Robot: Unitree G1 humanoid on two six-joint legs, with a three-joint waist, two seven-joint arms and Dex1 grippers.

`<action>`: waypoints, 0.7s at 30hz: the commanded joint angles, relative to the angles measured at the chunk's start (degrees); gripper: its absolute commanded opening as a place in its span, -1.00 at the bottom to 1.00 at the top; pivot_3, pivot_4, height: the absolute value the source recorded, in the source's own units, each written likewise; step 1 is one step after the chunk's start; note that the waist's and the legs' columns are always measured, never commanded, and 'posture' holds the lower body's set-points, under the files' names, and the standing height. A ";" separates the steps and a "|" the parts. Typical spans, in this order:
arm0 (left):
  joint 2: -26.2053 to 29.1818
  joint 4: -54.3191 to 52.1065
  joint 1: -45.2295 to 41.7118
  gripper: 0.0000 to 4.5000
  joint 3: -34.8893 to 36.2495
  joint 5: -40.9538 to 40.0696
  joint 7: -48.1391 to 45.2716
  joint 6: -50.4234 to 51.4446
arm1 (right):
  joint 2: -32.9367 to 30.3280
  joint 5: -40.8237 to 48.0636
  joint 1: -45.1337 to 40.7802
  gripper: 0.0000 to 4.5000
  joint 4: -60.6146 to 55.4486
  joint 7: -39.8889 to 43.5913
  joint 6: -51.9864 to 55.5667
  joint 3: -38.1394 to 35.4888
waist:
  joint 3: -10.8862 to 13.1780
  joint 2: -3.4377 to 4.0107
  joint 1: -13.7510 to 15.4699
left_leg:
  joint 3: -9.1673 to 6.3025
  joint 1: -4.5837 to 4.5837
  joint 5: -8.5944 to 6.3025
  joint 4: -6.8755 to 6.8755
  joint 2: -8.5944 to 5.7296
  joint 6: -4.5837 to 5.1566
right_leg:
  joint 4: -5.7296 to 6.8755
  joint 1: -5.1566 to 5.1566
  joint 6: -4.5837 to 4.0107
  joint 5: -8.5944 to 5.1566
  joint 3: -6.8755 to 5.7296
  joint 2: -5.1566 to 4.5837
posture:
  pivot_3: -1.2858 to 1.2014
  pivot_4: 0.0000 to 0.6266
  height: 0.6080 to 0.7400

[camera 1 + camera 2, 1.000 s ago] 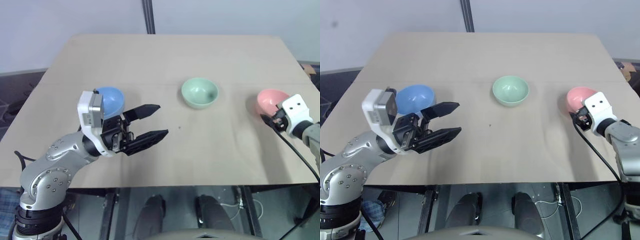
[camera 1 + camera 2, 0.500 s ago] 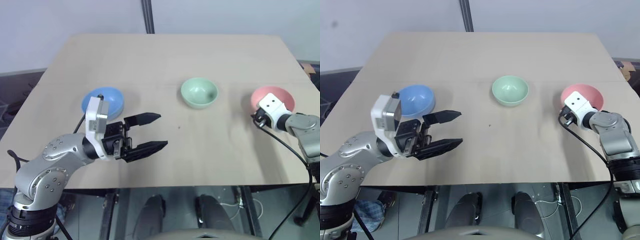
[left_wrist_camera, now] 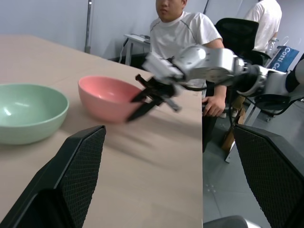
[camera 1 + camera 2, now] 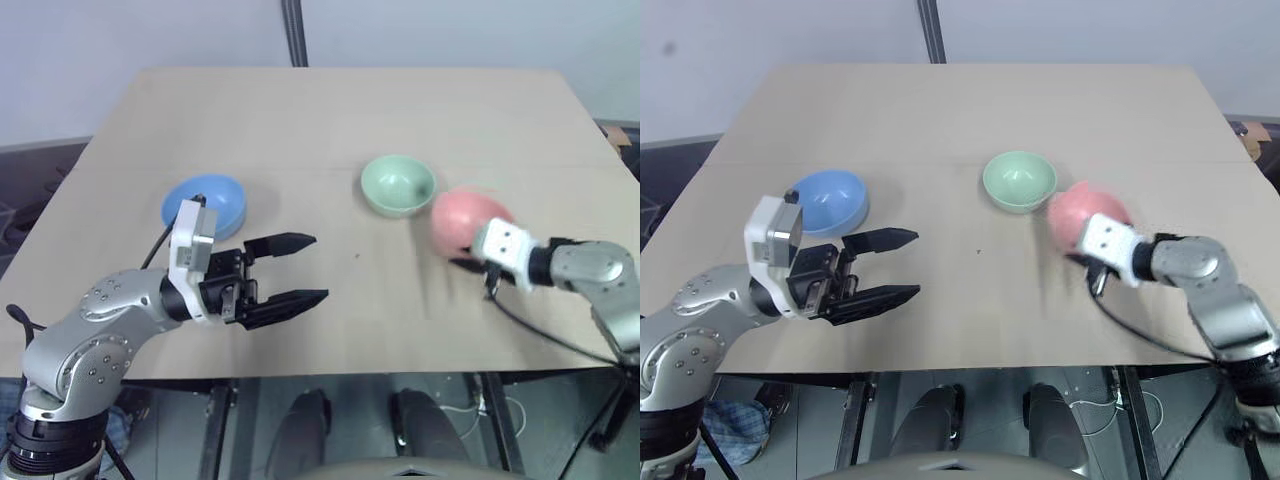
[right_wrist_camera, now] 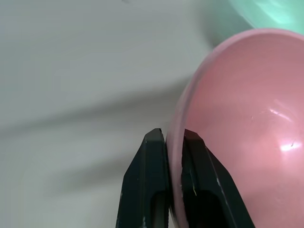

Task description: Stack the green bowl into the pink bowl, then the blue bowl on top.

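The pink bowl sits just right of the green bowl, near the table's middle. My right gripper is shut on the pink bowl's rim, one finger inside and one outside. In the left wrist view the same black fingers pinch the rim on the side away from the green bowl. I cannot tell whether the pink bowl rests on the table. The blue bowl stands alone at the left. My left gripper hovers open and empty in front of it, pointing right.
The tan table has bare surface at the back and between the blue and green bowls. A seated person in a white shirt and office chairs are beyond the table's right edge.
My right gripper has shut on the pink bowl's rim and brought it from the far right leftward to beside the green bowl. The left gripper stays about where it was, still open.
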 commanded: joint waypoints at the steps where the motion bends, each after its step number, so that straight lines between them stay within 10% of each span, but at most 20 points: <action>1: 1.10 0.68 0.51 1.00 1.41 1.53 -2.26 -1.85 | 1.00 -2.70 -2.11 -0.98 -6.38 -0.05 4.44 5.59 | 0.00 -0.01 0.09 | 0.00 0.00 0.00 0.01 0.00 0.00 | 0.00 0.00 0.00 0.00 0.00 0.00 | 0.03 -0.52 1.00; 12: 2.93 4.68 0.76 1.00 1.23 5.65 -6.50 -3.22 | 12.40 -11.01 -11.41 -0.98 -6.87 -1.41 14.85 23.38 | -0.02 -0.05 -0.02 | -0.07 0.02 0.01 0.03 0.05 -0.01 | 0.05 -0.05 -0.02 0.00 -0.07 0.04 | 0.03 -0.52 1.00; 21: 2.64 4.83 2.02 1.00 2.20 6.57 -6.41 -3.72 | 10.21 -8.00 -12.42 0.69 -10.26 2.57 19.00 20.98 | -0.04 -0.08 0.15 | -0.09 -0.06 0.00 0.01 -0.03 -0.01 | 0.01 -0.07 -0.02 0.00 -0.11 -0.05 | 0.03 -0.52 1.00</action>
